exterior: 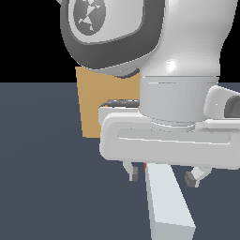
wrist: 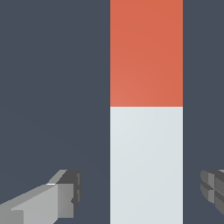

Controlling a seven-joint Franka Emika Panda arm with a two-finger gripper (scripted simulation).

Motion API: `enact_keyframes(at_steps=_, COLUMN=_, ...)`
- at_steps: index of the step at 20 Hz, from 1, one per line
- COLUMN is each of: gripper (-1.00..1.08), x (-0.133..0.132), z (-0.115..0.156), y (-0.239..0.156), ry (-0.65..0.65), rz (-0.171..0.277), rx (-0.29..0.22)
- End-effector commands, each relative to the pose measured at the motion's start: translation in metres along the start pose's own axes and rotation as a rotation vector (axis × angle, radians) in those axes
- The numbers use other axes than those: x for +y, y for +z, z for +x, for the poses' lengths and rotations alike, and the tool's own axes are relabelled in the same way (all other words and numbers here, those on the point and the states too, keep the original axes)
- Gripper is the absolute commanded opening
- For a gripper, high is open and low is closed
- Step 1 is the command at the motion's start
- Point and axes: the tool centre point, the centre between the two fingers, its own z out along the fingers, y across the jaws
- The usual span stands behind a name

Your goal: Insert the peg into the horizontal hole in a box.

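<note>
Straddling the peg (wrist: 146, 131) on the floor (exterior: 42, 187), the end effector (wrist: 142, 194) has its fingers (wrist: 61, 199) apart, clear of both sides. Centre over the pale section, descend squarely, then close. The box (exterior: 93, 101) stands behind the arm.

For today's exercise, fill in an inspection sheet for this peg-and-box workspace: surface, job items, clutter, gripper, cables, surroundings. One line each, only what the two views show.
Surface: flat dark blue-grey floor.
Peg: the peg lies flat on the floor; pale grey-white length with an orange-red end section, best seen in the wrist view.
Box: the box is tan and stands behind the arm, largely hidden by it.
Hole: not visible in either view.
Clutter: nothing seen.
Gripper: the gripper is open, a finger on each side of the peg's pale part, gaps on both sides, not touching.
Cables: nothing seen.
Surroundings: black background above the floor.
</note>
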Motion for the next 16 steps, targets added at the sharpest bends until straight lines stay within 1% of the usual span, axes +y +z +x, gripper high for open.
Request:
enact_keyframes(at_steps=1, gripper=1.00, x=-0.001, z=0.000, y=0.013, ry=0.000, rz=0.001, rx=0.000)
enact_keyframes(at_steps=4, gripper=1.00, x=0.000, z=0.000, y=0.022, ry=0.000, rz=0.001, rx=0.000)
enact_keyframes(at_steps=8, gripper=1.00, x=0.001, z=0.000, y=0.023, ry=0.000, rz=0.001, rx=0.000)
enact_keyframes(at_steps=9, gripper=-1.00, x=0.001, z=0.000, y=0.023, ry=0.000, rz=0.001, rx=0.000)
enact_keyframes(at_steps=16, gripper=-1.00, x=0.001, z=0.000, y=0.023, ry=0.000, rz=0.001, rx=0.000)
